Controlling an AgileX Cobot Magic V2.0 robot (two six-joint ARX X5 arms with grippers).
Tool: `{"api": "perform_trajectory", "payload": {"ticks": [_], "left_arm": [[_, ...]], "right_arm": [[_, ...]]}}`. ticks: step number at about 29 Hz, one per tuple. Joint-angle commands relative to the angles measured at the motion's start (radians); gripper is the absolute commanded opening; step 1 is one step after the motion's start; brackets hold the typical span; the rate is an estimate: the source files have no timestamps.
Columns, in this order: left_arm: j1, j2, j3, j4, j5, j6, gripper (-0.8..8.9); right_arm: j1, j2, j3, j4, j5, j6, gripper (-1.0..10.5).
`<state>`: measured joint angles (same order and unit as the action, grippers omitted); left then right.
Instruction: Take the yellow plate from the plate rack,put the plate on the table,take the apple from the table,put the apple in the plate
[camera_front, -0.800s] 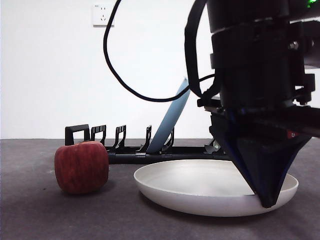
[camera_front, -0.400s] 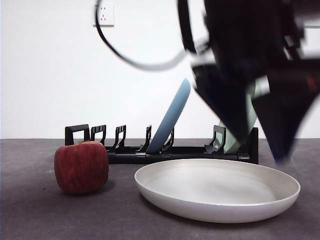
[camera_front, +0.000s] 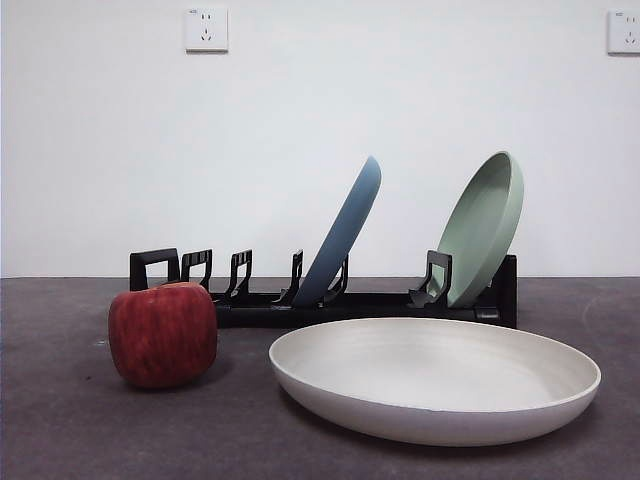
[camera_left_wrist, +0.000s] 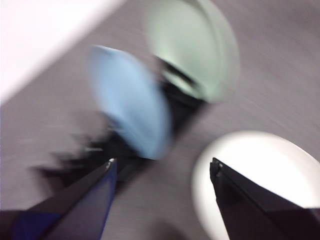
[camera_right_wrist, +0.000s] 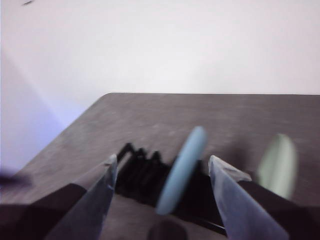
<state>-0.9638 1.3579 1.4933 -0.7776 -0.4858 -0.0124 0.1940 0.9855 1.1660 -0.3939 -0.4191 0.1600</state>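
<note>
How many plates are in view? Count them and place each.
3: the yellow plate lies flat on the table; the blue plate and green plate lean in the plate rack.

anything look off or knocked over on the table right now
Nothing stands out. The yellow plate lies flat on the table, the apple sits beside it untouched, and the blue plate and green plate lean in the plate rack.

Front cam low, level, near; both wrist cams high, sharing plate rack (camera_front: 320, 300).
</note>
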Motion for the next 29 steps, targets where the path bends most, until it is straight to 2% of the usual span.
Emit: {"api": "perform_trajectory", "payload": {"ticks": [1, 3, 6, 10, 12, 15, 21, 29], "left_arm": [[0.094, -0.117, 0.0, -0.01, -0.057, -0.014, 3.14], [0.167, -0.201, 0.0, -0.02, -0.097, -0.014, 3.14], [0.26, -0.312, 0.0, -0.04, -0.147, -0.014, 3.14], [0.334, -0.441, 0.0, -0.086, -0.205, -0.013, 3.14], [0.348, -0.504, 0.0, -0.113, -0.233, -0.013, 3.14], [0.349, -0.58, 0.0, -0.155, -0.246, -0.015, 3.14], [0.349, -0.671, 0.0, -0.274, -0.246, -0.079, 3.13], [0.349, -0.687, 0.0, -0.397, -0.245, -0.146, 3.13]], "right_arm": [[0.082, 0.034, 0.005, 0.031, -0.002, 0.003, 3.2], [0.146, 0.068, 0.015, 0.035, -0.002, -0.001, 3.5], [0.245, 0.132, 0.042, 0.034, 0.001, -0.03, 4.7], [0.374, 0.235, 0.09, 0.033, 0.008, -0.079, 5.2], [0.435, 0.298, 0.118, 0.032, 0.029, -0.106, 5.2], [0.526, 0.388, 0.151, 0.027, 0.132, -0.151, 5.1], [0.65, 0.571, 0.182, 0.031, 0.266, -0.207, 5.0], [0.712, 0.815, 0.182, 0.073, 0.272, -0.206, 5.0]]}}
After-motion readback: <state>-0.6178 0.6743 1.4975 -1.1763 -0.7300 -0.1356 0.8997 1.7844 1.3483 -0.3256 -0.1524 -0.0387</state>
